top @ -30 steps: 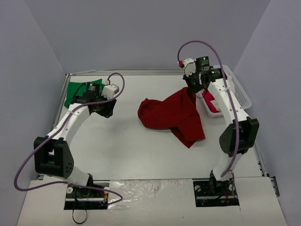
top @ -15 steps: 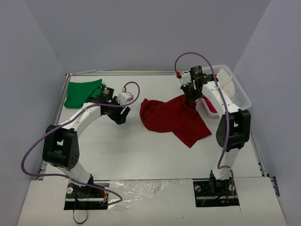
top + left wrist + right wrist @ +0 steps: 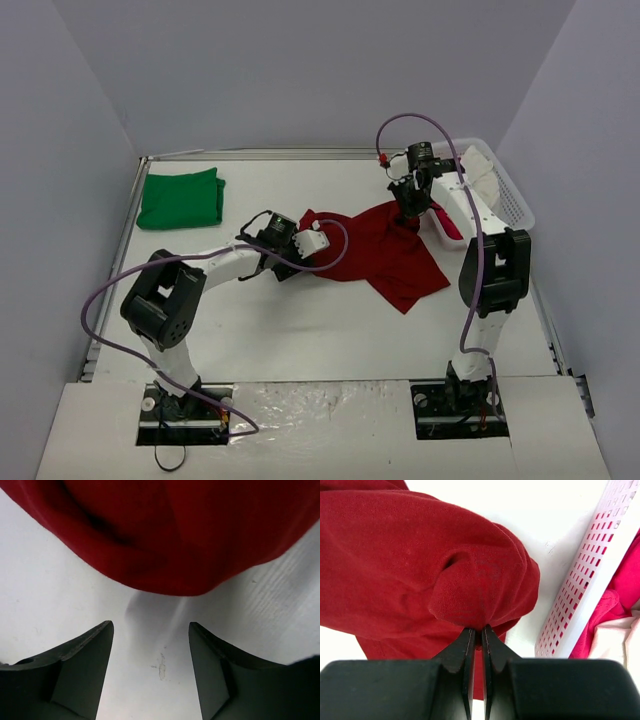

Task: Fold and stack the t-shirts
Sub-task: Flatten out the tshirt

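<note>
A dark red t-shirt (image 3: pixel 385 250) lies crumpled in the middle right of the table; its cloth fills the top of the left wrist view (image 3: pixel 175 530) and most of the right wrist view (image 3: pixel 410 560). My right gripper (image 3: pixel 410 208) (image 3: pixel 476 629) is shut on a bunched fold at the shirt's far right edge. My left gripper (image 3: pixel 298 262) (image 3: pixel 150 627) is open, low over bare table just short of the shirt's left edge, with nothing between its fingers. A folded green t-shirt (image 3: pixel 180 198) lies at the far left corner.
A white perforated basket (image 3: pixel 500 195) (image 3: pixel 585 580) stands at the far right, holding pink and pale cloth (image 3: pixel 615 605). Grey walls close in the table's left, back and right sides.
My left arm left the green t-shirt at the far left and swept right to the red shirt's left edge, opening its jaws. My right gripper lowered a little, still holding the red cloth.
</note>
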Action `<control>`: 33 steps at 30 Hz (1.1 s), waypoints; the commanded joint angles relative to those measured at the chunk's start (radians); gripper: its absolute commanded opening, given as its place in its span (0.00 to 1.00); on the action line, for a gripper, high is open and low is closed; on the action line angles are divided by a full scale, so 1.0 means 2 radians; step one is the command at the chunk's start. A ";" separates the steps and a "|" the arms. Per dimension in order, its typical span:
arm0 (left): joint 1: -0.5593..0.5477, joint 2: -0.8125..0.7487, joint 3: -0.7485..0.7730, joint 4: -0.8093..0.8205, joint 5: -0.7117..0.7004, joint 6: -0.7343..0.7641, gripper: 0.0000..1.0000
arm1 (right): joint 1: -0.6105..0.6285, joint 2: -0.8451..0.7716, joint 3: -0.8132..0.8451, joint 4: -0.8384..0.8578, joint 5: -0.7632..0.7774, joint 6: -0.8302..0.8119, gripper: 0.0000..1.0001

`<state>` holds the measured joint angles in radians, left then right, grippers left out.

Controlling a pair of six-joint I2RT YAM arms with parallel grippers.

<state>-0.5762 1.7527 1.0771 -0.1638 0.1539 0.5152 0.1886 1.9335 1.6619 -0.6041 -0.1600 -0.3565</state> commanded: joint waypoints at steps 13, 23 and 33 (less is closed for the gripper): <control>-0.014 0.018 0.048 0.066 -0.036 0.029 0.61 | -0.001 0.033 -0.002 -0.006 0.019 -0.006 0.00; -0.044 0.072 0.097 0.033 -0.008 0.048 0.40 | -0.002 0.037 -0.005 -0.006 0.018 -0.009 0.00; -0.040 0.016 0.084 0.013 -0.032 0.040 0.02 | -0.005 0.016 -0.019 -0.006 0.018 -0.012 0.00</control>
<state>-0.6708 1.9175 1.2545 -0.1078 0.1192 0.5953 0.1841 2.0140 1.6382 -0.5919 -0.1417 -0.3679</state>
